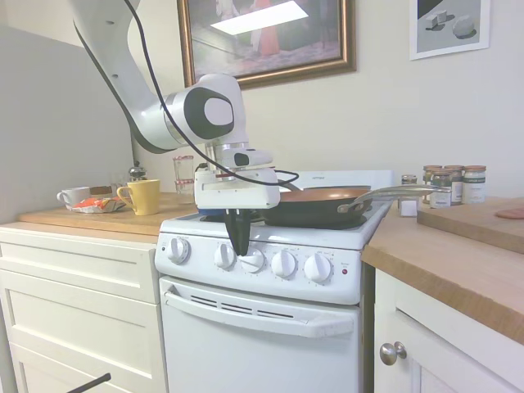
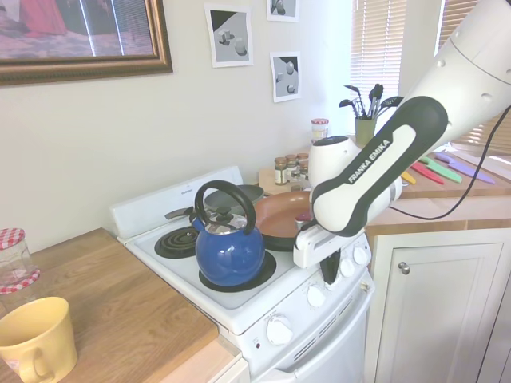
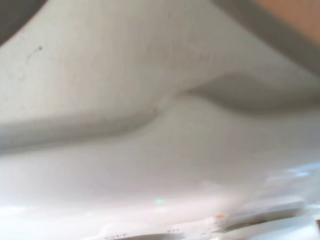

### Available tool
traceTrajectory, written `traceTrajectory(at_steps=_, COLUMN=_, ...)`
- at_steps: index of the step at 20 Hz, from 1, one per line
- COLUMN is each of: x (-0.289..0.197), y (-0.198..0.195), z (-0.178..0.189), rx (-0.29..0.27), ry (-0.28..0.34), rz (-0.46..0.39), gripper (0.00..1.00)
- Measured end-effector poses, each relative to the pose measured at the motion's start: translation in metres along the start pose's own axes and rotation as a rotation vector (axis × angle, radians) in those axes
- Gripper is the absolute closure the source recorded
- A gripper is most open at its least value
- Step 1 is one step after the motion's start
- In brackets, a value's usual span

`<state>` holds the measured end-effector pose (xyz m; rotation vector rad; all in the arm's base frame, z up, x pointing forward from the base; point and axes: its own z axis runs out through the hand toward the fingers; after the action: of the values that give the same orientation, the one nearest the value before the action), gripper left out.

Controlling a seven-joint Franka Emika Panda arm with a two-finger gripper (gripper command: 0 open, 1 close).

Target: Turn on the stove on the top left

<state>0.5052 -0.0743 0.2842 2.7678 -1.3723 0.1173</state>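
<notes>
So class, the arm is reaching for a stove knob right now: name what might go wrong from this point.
1. The gripper hangs between the second knob and the middle knob, so it may turn the wrong burner's control.
2. A blue kettle and a frying pan sit on the stove; a wrongly lit burner would heat one.

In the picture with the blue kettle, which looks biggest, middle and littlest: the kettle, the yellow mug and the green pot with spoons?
1. blue kettle
2. yellow mug, though it sits nearest the camera and is cut off, so it may look bigger than it is
3. green utensil pot, far back on the counter, so it may look smaller than it is
</notes>
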Motion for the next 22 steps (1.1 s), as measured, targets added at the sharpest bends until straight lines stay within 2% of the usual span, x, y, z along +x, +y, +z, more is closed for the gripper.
traceTrajectory(at_steps=8, x=0.003, y=0.005, z=0.015, rx=-0.017, ry=-0.017, rz=0.011, gripper=1.00)
traceTrajectory(at_steps=22, x=0.000, y=0.004, z=0.014, rx=-0.043, ry=0.018, rz=-0.002, gripper=1.00)
